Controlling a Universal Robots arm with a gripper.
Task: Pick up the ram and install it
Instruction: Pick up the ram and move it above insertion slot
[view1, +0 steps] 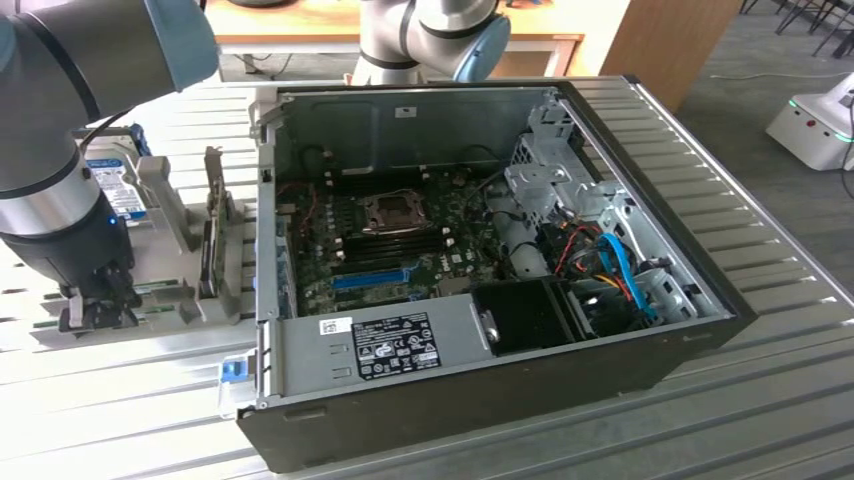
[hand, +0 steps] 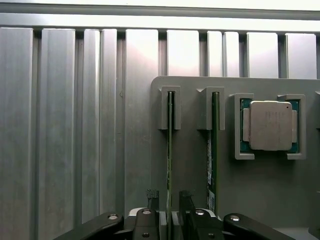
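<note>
The ram (hand: 170, 140) stands on edge in a slot of the grey holder (hand: 192, 150) on the ribbed metal counter (hand: 75, 125). The gripper (hand: 169, 196) is low over it with its fingers (hand: 152, 194) released, one on each side of the board's thin edge and neither plainly touching it. To grasp it well, I judge the fingers should be centred on the stick so both meet it together, deep enough to hold the board upright, and clear of the second stick (hand: 214, 150) in the neighbouring slot.
</note>
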